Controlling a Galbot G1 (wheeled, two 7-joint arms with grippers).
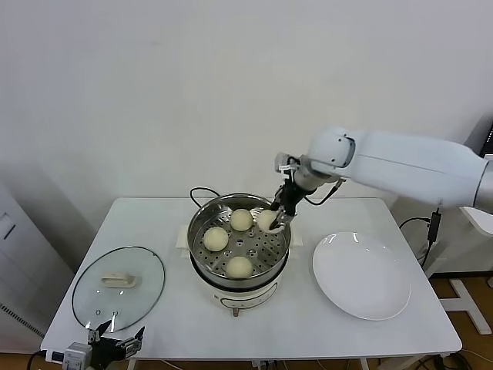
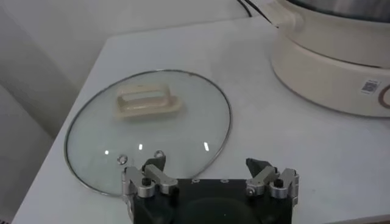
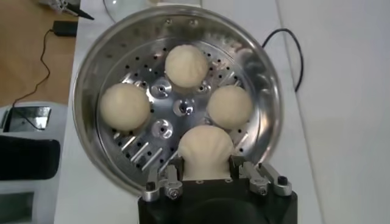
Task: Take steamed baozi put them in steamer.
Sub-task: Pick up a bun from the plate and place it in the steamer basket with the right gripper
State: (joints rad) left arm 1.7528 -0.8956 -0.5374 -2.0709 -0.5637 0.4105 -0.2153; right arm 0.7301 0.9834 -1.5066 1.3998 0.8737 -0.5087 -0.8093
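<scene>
A bare robot test room: plain white wall (image 1: 154,92), white table (image 1: 347,339) (cables trailing).

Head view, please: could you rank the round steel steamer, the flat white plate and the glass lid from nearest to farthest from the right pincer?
1. Round steel steamer, centre: right pincer is inside its rim.
2. Flat white plate, right side.
3. Glass lid, far left.

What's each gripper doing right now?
Left gripper: open, empty, parked by the glass lid.
Right gripper: around a baozi inside the steamer; it grips the bun.
</scene>
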